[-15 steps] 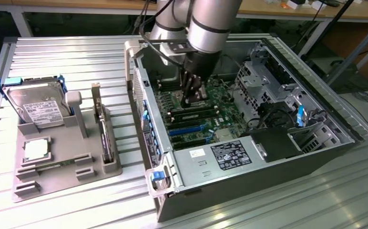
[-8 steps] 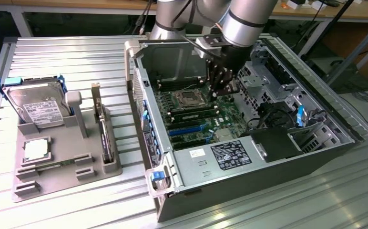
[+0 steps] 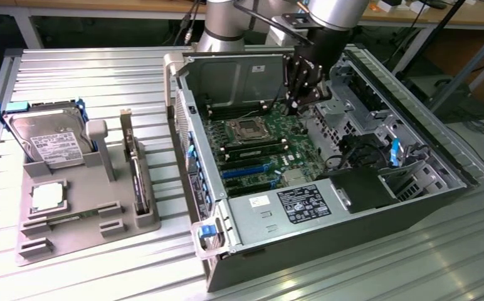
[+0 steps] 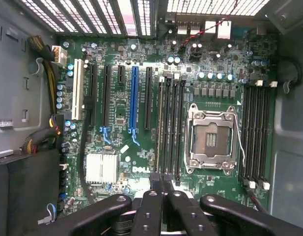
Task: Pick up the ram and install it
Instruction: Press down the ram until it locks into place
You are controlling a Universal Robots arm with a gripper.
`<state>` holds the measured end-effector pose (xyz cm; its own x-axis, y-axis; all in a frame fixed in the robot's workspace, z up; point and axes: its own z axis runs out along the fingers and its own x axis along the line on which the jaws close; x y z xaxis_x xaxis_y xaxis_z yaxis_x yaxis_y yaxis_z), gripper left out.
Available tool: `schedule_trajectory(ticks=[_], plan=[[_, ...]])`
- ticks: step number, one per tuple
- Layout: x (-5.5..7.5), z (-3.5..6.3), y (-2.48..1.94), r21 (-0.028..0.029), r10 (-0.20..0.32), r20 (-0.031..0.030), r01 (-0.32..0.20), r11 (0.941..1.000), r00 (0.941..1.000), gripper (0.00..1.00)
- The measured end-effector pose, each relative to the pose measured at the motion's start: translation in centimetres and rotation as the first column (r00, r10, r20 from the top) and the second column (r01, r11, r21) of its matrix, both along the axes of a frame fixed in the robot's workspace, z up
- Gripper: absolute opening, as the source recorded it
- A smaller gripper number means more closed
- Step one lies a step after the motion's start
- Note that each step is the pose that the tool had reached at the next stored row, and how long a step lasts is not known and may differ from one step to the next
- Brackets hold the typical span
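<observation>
The ram (image 4: pixel 160 125) is a thin green stick seen edge-on. It stands in the memory slot farthest from the empty processor socket (image 4: pixel 211 140). In the exterior view the ram (image 3: pixel 254 149) lies as a green strip on the motherboard, just below the socket. My gripper (image 3: pixel 297 105) hangs inside the open computer case, well above the board and toward its back wall. From the wrist, the gripper (image 4: pixel 162 178) has its black fingertips (image 4: pixel 156 179) pressed together over the end of the ram's slot, with nothing between them.
A grey tray (image 3: pixel 99 219) at the exterior view's left holds a hard drive (image 3: pixel 54 141), a square silver processor chip (image 3: pixel 47 195) and a dark upright expansion card (image 3: pixel 139 179). Case walls, a drive cage (image 3: pixel 367 150) and cables surround the motherboard.
</observation>
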<state>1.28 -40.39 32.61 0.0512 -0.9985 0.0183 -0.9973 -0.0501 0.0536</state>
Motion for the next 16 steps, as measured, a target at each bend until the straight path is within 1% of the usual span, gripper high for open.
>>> schedule_trajectory(ticks=[15,16], plan=[[0.00,0.00,0.00,-0.0001,0.000,0.0001,0.000,1.0000,1.0000,0.10],[0.00,0.01,0.00,-0.0002,-0.016,0.0000,0.016,0.9999,0.9999,0.10]])
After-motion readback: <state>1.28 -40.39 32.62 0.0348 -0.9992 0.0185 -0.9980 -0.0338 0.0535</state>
